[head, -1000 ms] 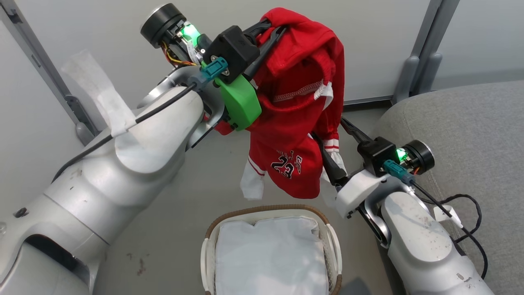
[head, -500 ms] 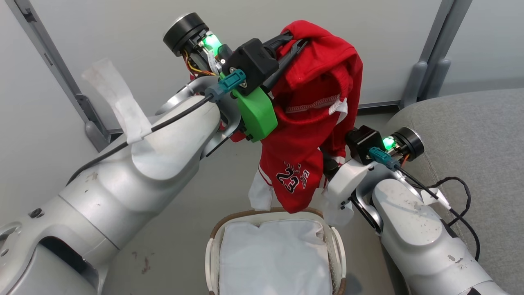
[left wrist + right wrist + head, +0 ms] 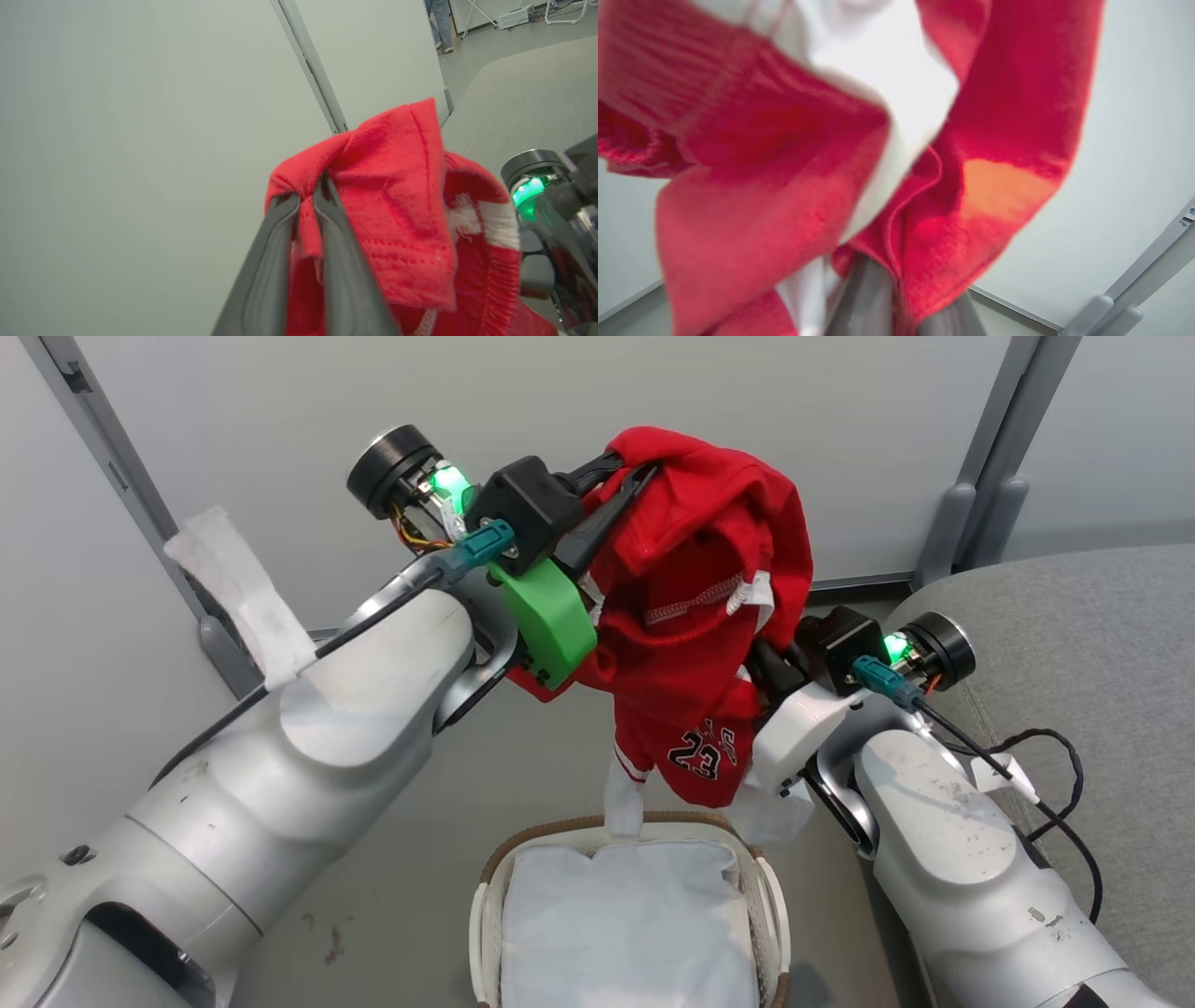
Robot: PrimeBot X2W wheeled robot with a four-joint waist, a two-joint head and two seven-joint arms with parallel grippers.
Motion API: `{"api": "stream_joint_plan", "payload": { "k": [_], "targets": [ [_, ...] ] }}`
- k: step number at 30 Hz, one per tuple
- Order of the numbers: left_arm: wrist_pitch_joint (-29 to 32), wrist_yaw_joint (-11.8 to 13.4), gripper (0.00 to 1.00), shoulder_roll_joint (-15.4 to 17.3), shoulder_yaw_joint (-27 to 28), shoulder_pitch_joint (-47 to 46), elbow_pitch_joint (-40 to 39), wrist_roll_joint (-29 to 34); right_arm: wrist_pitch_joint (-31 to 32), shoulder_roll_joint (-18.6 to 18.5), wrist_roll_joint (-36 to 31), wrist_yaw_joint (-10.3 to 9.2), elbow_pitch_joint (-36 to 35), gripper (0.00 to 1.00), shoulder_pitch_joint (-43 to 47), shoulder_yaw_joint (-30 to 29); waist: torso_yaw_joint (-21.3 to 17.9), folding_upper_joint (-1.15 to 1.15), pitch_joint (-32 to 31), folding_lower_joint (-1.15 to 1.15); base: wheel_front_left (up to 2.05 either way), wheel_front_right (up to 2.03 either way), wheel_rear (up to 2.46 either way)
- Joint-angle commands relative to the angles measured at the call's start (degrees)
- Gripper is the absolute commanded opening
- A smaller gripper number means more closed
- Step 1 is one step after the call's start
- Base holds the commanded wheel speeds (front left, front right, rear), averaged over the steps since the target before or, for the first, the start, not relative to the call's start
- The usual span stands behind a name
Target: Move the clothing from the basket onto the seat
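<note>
The red clothing (image 3: 695, 616) with white trim and a "23" print hangs in the air above the basket (image 3: 493, 882), whose white liner (image 3: 625, 933) lies bare. My left gripper (image 3: 635, 476) is raised high and shut on the garment's top fold; in the left wrist view its fingertips (image 3: 306, 200) pinch red cloth (image 3: 397, 205). My right gripper (image 3: 770, 667) sits lower, at the garment's right side, its fingers buried in the fabric. In the right wrist view the red and white cloth (image 3: 784, 163) runs down between the fingers (image 3: 868, 298). The grey seat (image 3: 1074, 644) lies to the right.
Pale wall panels with grey posts (image 3: 976, 504) stand behind the garment. A black cable (image 3: 1055, 775) loops over the seat's edge beside my right forearm. Grey floor (image 3: 448, 784) surrounds the basket. A person's legs (image 3: 439, 23) show far off in the left wrist view.
My right gripper has moved up into the hanging clothing and closed on it. The left gripper keeps its hold on the top. The head camera has shifted slightly.
</note>
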Motion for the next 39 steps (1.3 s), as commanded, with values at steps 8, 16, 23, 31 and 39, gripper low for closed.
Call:
{"api": "stream_joint_plan", "payload": {
  "k": [8,16,23,31,39],
  "targets": [
    [-0.58,0.44,0.00,1.37,2.35,4.48,2.56,-3.37,-0.02,-0.21,-0.45,-0.06,-2.22,0.00,0.76,-2.97,-0.67,0.00,0.05,0.00,0.00,0.00,0.00],
    [-0.68,1.06,0.72,0.37,7.28,11.97,1.70,-5.05,-0.02,-0.23,-1.11,-0.06,-4.29,0.00,0.09,-5.68,-0.83,0.00,0.41,0.00,0.00,0.00,0.00],
    [-0.69,0.99,1.00,-2.01,12.64,20.73,-0.42,-3.50,-0.02,-0.21,-1.68,-0.06,-5.86,0.00,-0.18,-8.06,-0.83,0.00,0.68,0.00,0.00,0.00,0.00],
    [-0.64,0.61,1.00,-4.88,18.89,29.98,-1.84,0.63,-0.02,-0.22,-2.49,-0.06,-7.00,0.00,-0.57,-10.47,-1.25,0.00,1.08,0.00,0.00,0.00,0.00],
    [-0.64,0.21,1.00,-7.14,23.89,36.37,-2.63,5.65,-0.02,-0.21,-3.42,-0.07,-7.51,0.00,-0.31,-12.20,-1.74,0.00,1.53,0.00,0.00,0.00,0.00]
  ]
}}
